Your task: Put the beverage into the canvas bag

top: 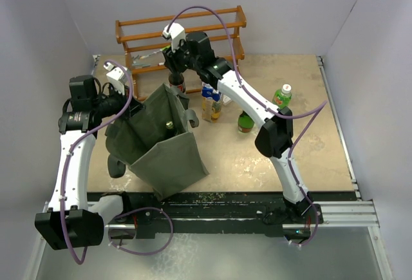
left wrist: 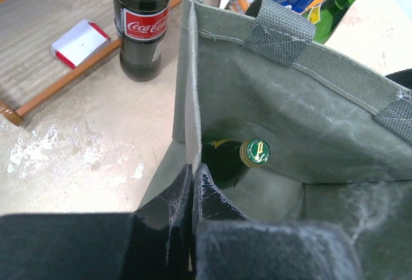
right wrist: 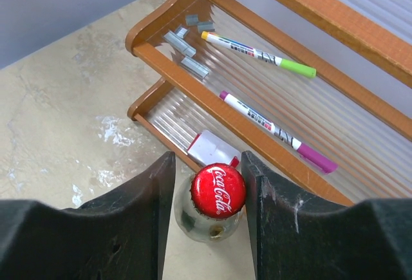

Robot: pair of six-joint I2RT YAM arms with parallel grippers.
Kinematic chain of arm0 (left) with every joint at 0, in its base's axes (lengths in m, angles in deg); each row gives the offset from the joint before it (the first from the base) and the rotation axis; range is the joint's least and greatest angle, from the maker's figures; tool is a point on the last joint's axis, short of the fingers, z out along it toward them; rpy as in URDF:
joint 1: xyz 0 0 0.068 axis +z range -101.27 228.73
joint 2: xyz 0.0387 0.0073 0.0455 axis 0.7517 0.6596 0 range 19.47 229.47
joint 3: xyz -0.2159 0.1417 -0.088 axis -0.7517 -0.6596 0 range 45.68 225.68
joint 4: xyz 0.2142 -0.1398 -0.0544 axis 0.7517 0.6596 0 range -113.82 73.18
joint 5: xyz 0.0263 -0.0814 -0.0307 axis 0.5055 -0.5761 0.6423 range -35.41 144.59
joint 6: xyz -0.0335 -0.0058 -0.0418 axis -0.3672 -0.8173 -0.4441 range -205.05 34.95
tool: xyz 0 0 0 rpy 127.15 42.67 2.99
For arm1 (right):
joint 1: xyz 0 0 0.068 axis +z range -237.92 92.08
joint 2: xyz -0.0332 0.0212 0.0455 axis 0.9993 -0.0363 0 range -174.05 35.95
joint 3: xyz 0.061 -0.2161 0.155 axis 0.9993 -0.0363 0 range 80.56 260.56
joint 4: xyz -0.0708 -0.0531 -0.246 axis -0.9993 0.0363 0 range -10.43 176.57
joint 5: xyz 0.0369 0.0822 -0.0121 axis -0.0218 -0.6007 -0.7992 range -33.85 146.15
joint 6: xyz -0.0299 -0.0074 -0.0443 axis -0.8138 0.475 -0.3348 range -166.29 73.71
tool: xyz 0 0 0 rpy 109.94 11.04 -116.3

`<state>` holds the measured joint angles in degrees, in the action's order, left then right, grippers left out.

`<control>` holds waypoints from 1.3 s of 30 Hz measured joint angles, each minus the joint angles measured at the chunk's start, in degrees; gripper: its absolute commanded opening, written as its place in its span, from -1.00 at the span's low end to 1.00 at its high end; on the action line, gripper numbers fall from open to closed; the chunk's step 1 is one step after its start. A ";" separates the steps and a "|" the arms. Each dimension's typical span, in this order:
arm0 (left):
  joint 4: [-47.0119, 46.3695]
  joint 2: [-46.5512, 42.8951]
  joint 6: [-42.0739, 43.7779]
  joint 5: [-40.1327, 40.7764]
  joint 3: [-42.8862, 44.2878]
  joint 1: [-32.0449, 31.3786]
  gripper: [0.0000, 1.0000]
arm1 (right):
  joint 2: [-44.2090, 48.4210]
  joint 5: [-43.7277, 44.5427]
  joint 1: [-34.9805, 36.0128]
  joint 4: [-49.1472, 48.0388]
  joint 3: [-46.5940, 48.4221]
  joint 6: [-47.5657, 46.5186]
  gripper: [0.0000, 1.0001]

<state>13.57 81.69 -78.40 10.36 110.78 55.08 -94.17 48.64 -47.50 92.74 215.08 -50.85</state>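
Observation:
The canvas bag [top: 158, 145] stands open at the left of the table; it is dark grey-green with loop handles. My left gripper [left wrist: 192, 176] is shut on the bag's rim [left wrist: 191, 100] and holds it open. A green bottle with a gold and green cap [left wrist: 254, 152] lies inside the bag. A Coca-Cola bottle [left wrist: 140, 29] stands behind the bag by the rack. My right gripper [right wrist: 208, 164] is open and straddles its red cap [right wrist: 219, 190]. The right finger touches the cap; the left finger stands a little apart from it.
A wooden rack [top: 180, 32] stands at the back with markers [right wrist: 257, 53] and a small white box [right wrist: 212, 148] on it. Juice cartons [top: 212, 103], a dark green bottle [top: 245, 122] and a green-tea bottle [top: 282, 95] stand right of the bag.

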 measured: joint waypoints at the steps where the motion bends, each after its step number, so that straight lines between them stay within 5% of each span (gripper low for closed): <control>1: 0.00 0.00 0.00 0.02 0.00 0.00 -1.00 | 0.00 -0.02 0.00 0.15 0.24 0.02 0.00; 15: -0.02 0.00 0.02 0.09 0.00 0.00 -1.00 | -1.68 -0.09 -0.39 0.48 0.59 0.24 -0.05; 24: -0.02 0.00 0.02 0.09 -0.02 0.00 -1.00 | -2.23 -1.68 -0.74 1.25 0.81 1.22 -1.00; 39: -0.09 0.00 0.02 0.13 -0.09 0.00 -1.00 | -0.09 -2.78 -0.81 11.98 3.89 0.81 -1.00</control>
<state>13.48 81.69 -78.37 10.49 110.70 55.08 -94.26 45.87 -48.30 104.71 218.97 -50.04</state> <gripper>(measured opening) 0.010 0.347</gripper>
